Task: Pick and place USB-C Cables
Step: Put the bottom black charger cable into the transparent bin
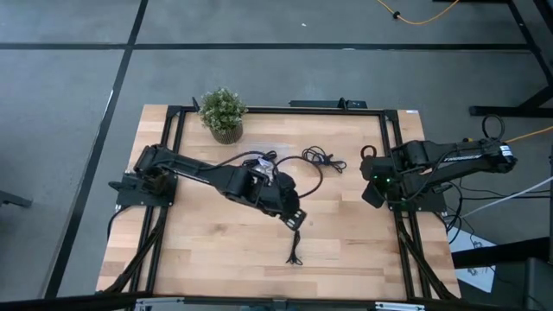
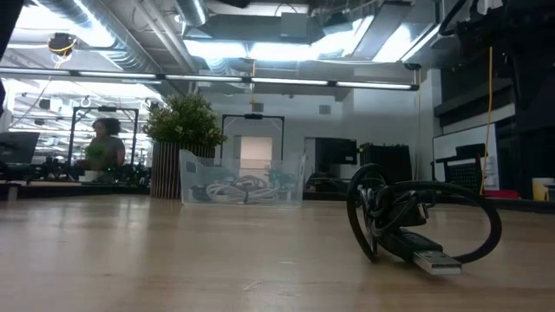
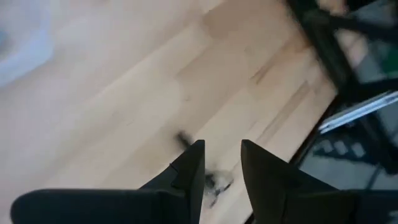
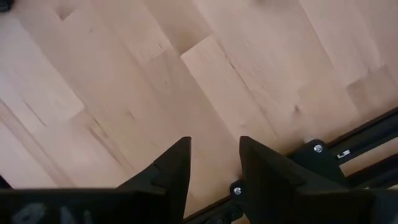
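Note:
A black coiled USB-C cable lies on the wooden table toward the near edge. In the low view it rests on its coil, its silvery plug on the wood. My left gripper hangs open and empty just far of it. The cable shows blurred beyond the fingers in the left wrist view. A second black cable lies loosely spread toward the far edge. A white cable lies inside a clear bin. My right gripper waits open and empty at the table's right edge.
A small potted plant stands at the far left, with the clear bin beside it. A black metal frame runs along the table's edges. A person sits in the room behind the table.

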You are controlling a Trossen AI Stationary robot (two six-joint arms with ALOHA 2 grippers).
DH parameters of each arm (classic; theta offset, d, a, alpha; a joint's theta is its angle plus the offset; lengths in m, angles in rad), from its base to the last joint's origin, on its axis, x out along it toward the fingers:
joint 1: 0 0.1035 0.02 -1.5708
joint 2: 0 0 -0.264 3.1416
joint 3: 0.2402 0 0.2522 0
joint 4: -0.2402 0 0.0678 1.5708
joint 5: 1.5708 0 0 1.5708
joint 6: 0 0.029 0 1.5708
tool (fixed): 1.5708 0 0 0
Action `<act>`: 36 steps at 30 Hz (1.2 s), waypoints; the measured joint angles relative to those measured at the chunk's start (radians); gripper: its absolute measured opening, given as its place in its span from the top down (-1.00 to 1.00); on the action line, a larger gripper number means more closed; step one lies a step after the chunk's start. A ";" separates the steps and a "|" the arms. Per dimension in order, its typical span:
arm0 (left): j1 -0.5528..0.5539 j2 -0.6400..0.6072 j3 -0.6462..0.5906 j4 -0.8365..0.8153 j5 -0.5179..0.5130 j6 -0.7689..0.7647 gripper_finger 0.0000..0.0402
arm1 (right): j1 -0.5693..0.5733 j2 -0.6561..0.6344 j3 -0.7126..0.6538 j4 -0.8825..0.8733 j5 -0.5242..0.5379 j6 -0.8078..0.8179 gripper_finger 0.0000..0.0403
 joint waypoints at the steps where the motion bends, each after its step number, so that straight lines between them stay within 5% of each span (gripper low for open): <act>1: 0.001 0.011 0.002 0.021 0.001 -0.002 0.52 | 0.000 0.000 0.000 0.001 0.000 0.010 0.30; 12: -0.016 0.187 -0.001 0.052 0.216 -0.146 0.52 | 0.000 0.001 0.000 0.003 0.090 0.033 0.30; 22: -0.030 0.281 -0.001 0.057 0.132 -0.190 0.52 | 0.000 0.001 0.000 0.003 0.192 -0.019 0.30; 36: -0.076 0.373 -0.001 0.123 0.157 -0.237 0.52 | 0.000 0.002 0.000 0.003 0.232 -0.113 0.30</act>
